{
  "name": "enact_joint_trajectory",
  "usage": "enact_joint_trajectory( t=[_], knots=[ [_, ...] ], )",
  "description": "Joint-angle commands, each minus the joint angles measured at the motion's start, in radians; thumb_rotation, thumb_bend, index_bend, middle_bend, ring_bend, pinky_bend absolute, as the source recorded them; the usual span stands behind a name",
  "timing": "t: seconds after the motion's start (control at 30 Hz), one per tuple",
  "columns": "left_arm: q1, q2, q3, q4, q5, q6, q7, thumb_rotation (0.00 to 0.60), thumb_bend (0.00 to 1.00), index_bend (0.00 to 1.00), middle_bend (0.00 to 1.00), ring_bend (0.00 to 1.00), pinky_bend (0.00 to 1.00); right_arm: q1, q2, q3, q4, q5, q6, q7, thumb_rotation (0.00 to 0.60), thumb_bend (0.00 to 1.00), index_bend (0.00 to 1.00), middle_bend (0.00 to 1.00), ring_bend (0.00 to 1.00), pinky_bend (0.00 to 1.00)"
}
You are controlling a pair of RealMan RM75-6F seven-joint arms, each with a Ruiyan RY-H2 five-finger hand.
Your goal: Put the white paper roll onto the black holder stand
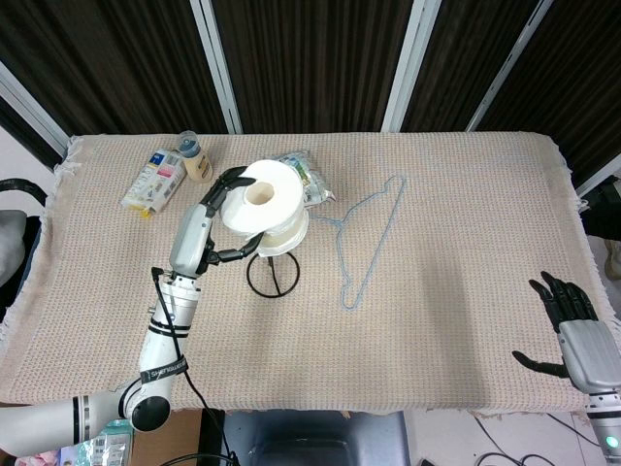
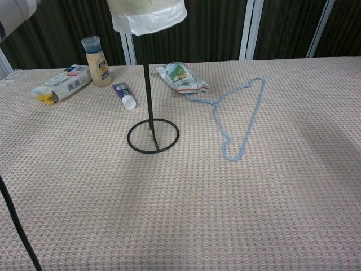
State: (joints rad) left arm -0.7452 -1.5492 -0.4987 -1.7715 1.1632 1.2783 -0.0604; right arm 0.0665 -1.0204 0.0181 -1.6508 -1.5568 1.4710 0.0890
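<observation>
My left hand (image 1: 215, 216) holds the white paper roll (image 1: 266, 206) high above the table, directly over the black holder stand (image 1: 271, 274). In the chest view the roll's lower end (image 2: 148, 15) sits around the top of the stand's upright rod (image 2: 146, 79), whose ring base (image 2: 153, 136) rests on the cloth. The rod's tip is hidden inside the roll. My right hand (image 1: 572, 333) hovers open at the table's near right corner, fingers spread, holding nothing.
A blue wire hanger (image 1: 367, 240) lies right of the stand. A green snack packet (image 2: 181, 77), a small tube (image 2: 123, 95), a bottle (image 2: 97, 53) and a white pack (image 2: 61, 83) lie along the far left. A black cable (image 2: 17, 226) crosses the chest view's lower left.
</observation>
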Motion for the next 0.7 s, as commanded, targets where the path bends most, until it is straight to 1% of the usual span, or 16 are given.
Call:
enact_joint_trajectory(
  t=[0.03, 0.27, 0.3, 0.37, 0.4, 0.47, 0.5, 0.53, 0.57, 0.6, 0.7],
  knots=[
    [-0.002, 0.001, 0.006, -0.002, 0.0, -0.004, -0.003, 0.6, 0.51, 0.38, 0.46, 0.52, 0.8, -0.001, 0.001, 0.001, 0.001, 0.002, 0.001, 0.003, 0.6, 0.16, 0.0, 0.0, 0.0, 0.0],
    [-0.002, 0.014, 0.017, -0.014, -0.029, -0.024, 0.011, 0.6, 0.49, 0.36, 0.44, 0.51, 0.78, -0.004, 0.003, -0.001, 0.001, -0.006, 0.007, 0.007, 0.6, 0.16, 0.0, 0.0, 0.0, 0.0],
    [-0.001, 0.02, 0.019, -0.02, -0.035, -0.03, 0.01, 0.6, 0.48, 0.34, 0.43, 0.5, 0.77, -0.004, 0.003, -0.001, 0.001, -0.006, 0.006, 0.008, 0.6, 0.16, 0.0, 0.0, 0.0, 0.0],
    [0.001, 0.031, 0.026, -0.029, -0.04, -0.047, 0.002, 0.6, 0.47, 0.31, 0.39, 0.44, 0.72, -0.003, 0.003, -0.001, 0.001, -0.006, 0.004, 0.007, 0.6, 0.16, 0.0, 0.0, 0.0, 0.0],
    [0.001, 0.039, 0.03, -0.032, -0.043, -0.061, -0.002, 0.6, 0.46, 0.28, 0.36, 0.39, 0.66, -0.003, 0.003, -0.002, 0.0, -0.007, 0.004, 0.007, 0.6, 0.16, 0.0, 0.0, 0.0, 0.0],
    [-0.001, 0.051, 0.036, -0.033, -0.048, -0.08, -0.001, 0.6, 0.45, 0.22, 0.3, 0.27, 0.48, -0.004, 0.003, -0.002, 0.0, -0.007, 0.005, 0.006, 0.6, 0.16, 0.0, 0.0, 0.0, 0.0],
    [-0.002, 0.054, 0.04, -0.032, -0.051, -0.083, 0.006, 0.6, 0.44, 0.18, 0.27, 0.21, 0.37, -0.004, 0.003, -0.002, 0.0, -0.008, 0.005, 0.006, 0.6, 0.16, 0.0, 0.0, 0.0, 0.0],
    [-0.002, 0.054, 0.042, -0.03, -0.05, -0.079, 0.013, 0.6, 0.43, 0.16, 0.24, 0.17, 0.3, -0.004, 0.003, -0.002, 0.0, -0.008, 0.005, 0.007, 0.6, 0.16, 0.0, 0.0, 0.0, 0.0],
    [-0.003, 0.051, 0.044, -0.025, -0.044, -0.071, 0.021, 0.6, 0.42, 0.12, 0.21, 0.12, 0.2, -0.004, 0.003, -0.001, 0.0, -0.007, 0.005, 0.008, 0.6, 0.16, 0.0, 0.0, 0.0, 0.0],
    [-0.004, 0.048, 0.046, -0.022, -0.04, -0.065, 0.026, 0.6, 0.41, 0.1, 0.18, 0.08, 0.14, -0.004, 0.003, -0.001, 0.0, -0.006, 0.005, 0.008, 0.6, 0.16, 0.0, 0.0, 0.0, 0.0],
    [-0.004, 0.043, 0.049, -0.02, -0.029, -0.055, 0.024, 0.6, 0.39, 0.02, 0.1, 0.01, 0.08, -0.004, 0.004, -0.001, 0.0, -0.006, 0.005, 0.009, 0.6, 0.16, 0.0, 0.0, 0.0, 0.0]
  ],
)
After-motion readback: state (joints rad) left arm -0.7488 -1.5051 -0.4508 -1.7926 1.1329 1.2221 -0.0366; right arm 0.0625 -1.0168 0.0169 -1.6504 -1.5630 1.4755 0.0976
